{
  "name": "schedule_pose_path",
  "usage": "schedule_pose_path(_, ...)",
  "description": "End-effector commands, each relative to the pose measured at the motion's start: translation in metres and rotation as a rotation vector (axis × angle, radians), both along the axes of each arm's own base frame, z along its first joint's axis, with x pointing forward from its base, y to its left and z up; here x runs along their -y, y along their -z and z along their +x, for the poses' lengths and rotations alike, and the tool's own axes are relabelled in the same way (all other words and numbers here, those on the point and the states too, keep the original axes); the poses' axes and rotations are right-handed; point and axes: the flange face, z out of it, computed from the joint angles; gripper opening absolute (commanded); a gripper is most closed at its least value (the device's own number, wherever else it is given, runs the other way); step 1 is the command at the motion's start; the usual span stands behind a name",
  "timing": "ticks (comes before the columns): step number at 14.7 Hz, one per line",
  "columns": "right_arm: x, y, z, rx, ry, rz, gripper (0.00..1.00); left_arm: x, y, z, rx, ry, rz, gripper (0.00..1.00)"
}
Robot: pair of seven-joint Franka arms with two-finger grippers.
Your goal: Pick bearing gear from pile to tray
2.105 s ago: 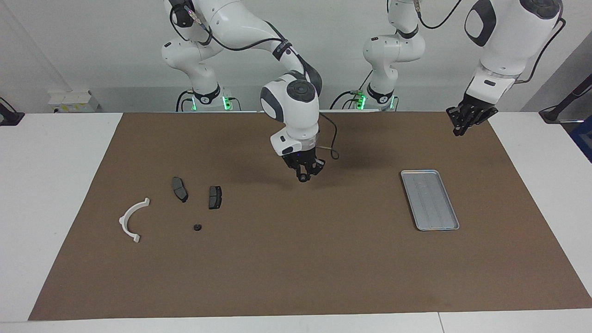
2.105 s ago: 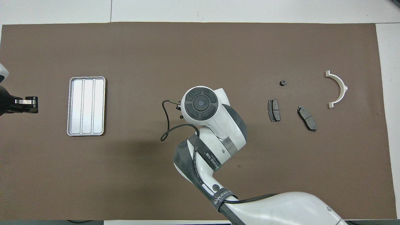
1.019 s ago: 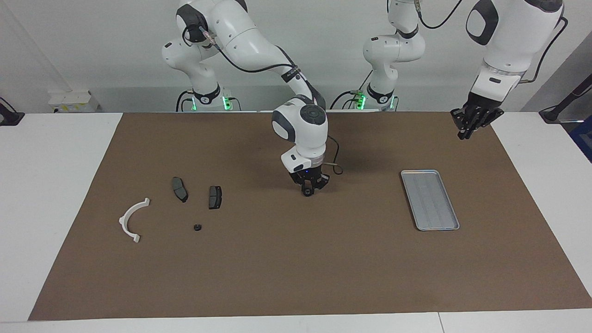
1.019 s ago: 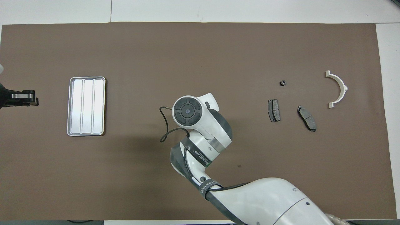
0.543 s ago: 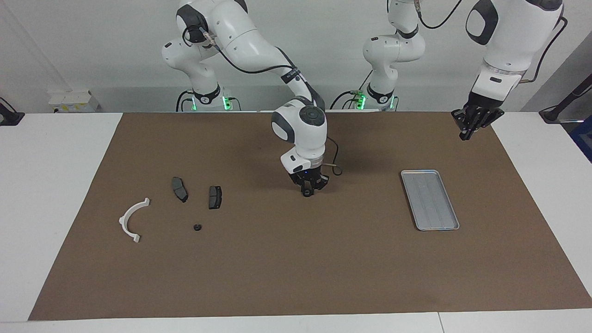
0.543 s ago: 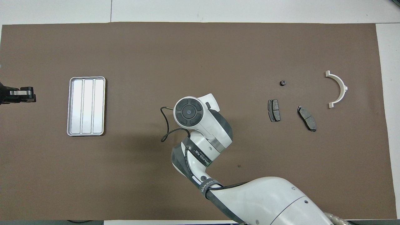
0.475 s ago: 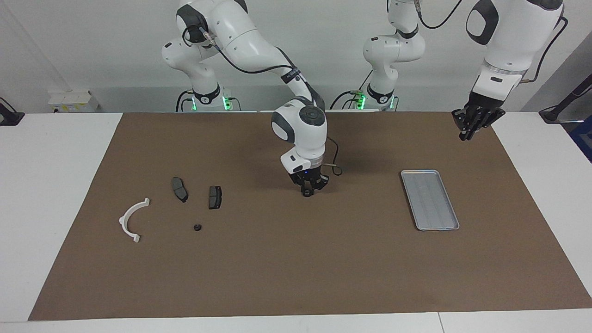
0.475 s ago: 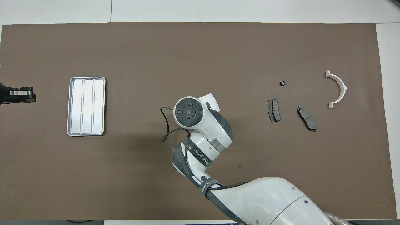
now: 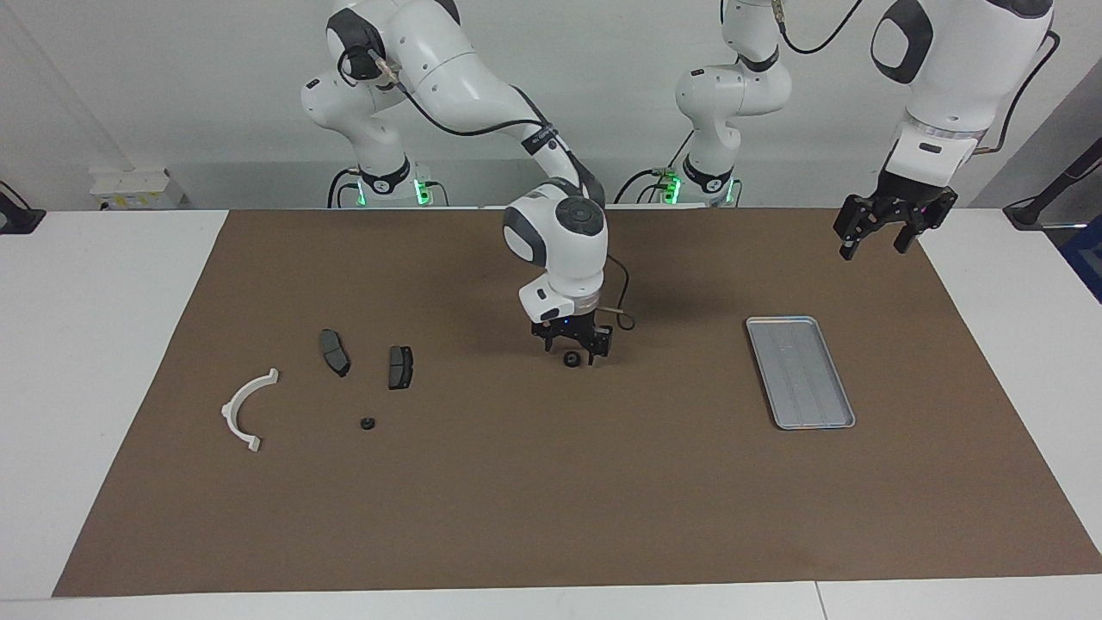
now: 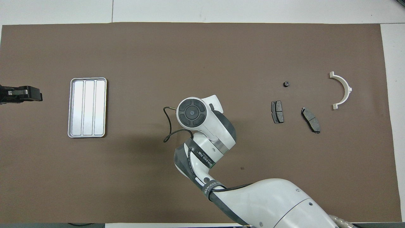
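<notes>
two open grippers worked a brown mat (image 9: 551, 482). near the middle of the facing frame, the right gripper (image 9: 572, 346) stood low with its jaws spread, and a small black bearing gear (image 9: 570, 360) lay on the mat between the fingertips, released and touching neither finger as far as could be seen. the right arm (image 9: 482, 90) reached down from its base at the upper left of that frame, wrist turned straight down. in the overhead frame the arm's round white wrist housing (image 10: 191, 113) covered both the gripper and the gear entirely.

the tray (image 9: 800, 372) sat at the right of the facing frame, toward the left arm's end of the table, well apart from the gear, with nothing on it. the left gripper (image 9: 878, 239) hung in the air at the upper right of the facing frame, jaws parted and holding nothing; in the overhead frame (image 10: 23, 94) it was cut off by the left edge.

at the left of the facing frame lay the pile: a white arc piece (image 9: 245, 411), two dark brake pads (image 9: 335, 351) (image 9: 400, 367) and a second tiny black round piece (image 9: 367, 423), too small to make out in detail.
</notes>
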Motion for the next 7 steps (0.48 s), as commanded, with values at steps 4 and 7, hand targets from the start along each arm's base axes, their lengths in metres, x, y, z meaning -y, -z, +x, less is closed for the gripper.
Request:
schedule_pose_path(4,0.078,-0.082,0.059,0.043,0.046,0.011,1.0,-0.018,-0.007,-0.012,-0.007,-0.046,-0.014,1.0)
schedule_pose_path(7,0.149,-0.107,0.08,0.006,-0.089,-0.019,1.0,-0.009,-0.004,-0.024,-0.077,-0.047,-0.013,1.0)
